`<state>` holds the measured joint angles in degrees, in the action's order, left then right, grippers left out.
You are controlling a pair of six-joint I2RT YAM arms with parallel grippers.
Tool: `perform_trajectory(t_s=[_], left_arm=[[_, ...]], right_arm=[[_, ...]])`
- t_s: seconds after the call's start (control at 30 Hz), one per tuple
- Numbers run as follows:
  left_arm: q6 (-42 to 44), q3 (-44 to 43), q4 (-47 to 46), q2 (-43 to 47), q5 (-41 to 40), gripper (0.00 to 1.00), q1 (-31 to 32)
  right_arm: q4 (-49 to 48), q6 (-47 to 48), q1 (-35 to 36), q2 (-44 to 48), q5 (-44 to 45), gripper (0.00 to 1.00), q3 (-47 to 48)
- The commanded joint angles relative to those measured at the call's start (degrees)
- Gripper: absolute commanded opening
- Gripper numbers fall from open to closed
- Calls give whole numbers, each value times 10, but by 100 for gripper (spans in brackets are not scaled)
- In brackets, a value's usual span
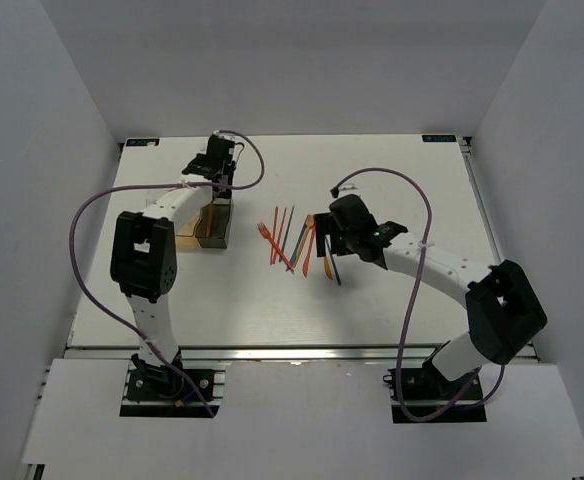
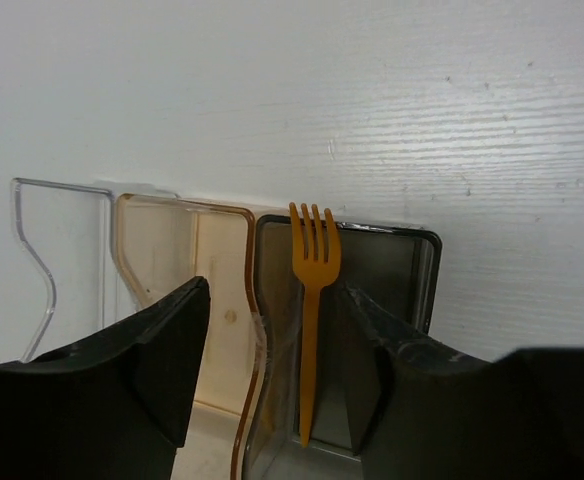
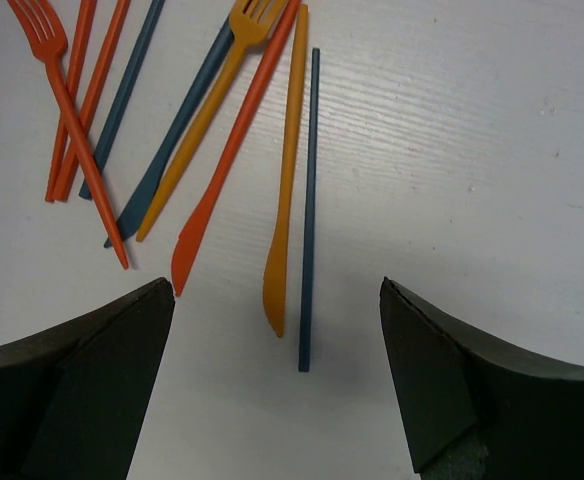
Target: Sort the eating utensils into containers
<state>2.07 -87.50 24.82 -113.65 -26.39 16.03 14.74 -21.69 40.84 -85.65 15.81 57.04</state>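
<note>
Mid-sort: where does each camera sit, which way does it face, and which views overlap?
Top: fixed above and behind the bases, looking down on the table; shows left arm, right arm, left hand at the bins, right hand over the utensils.
Left wrist: looks past the open left hand at the bins, an orange fork at the dark bin.
Right wrist: looks down between the fingers of the open right hand at the utensils.
Shared: top and left wrist, bins; top and right wrist, utensils.
</note>
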Motion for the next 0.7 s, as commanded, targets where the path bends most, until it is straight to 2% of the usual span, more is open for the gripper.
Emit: perform_trajectory(t_s=[0.0,0.03,0.07,0.1,0.17,0.27,0.37,0.4,0.43,0.5,0.53,0.6,0.67], left_arm=[[-15,-33,9,73,-5,63,10],[-15,-35,14,88,-9,66,16],[-38,-38,25,96,-16,94,19],[-47,-47,34,105,-23,98,21],[-83,-56,71,133,-50,98,22],[-135,-53,121,190,-107,98,21],[-163,1,136,251,-114,98,17],[-163,26,128,301,-104,98,16],[-164,79,111,327,-92,98,15],[-164,130,95,392,-80,98,15],[-166,181,87,412,-83,98,15],[-169,228,60,463,-103,98,15],[-170,273,46,487,-116,98,14]], right_arm=[[-4,-12,-2,-25,0,88,48],[-2,-15,-2,-34,2,87,55],[0,-22,-2,-43,3,86,72],[10,-26,-1,-64,6,83,82],[20,-34,1,-86,23,79,110],[27,-39,3,-127,34,62,131],[21,-47,6,-159,31,45,153],[19,-50,9,-173,32,24,163],[10,-54,10,-179,37,17,168],[6,-58,13,-202,42,16,186],[6,-63,13,-211,44,16,196],[20,-68,14,-242,45,16,216],[25,-77,19,-263,48,16,239]])
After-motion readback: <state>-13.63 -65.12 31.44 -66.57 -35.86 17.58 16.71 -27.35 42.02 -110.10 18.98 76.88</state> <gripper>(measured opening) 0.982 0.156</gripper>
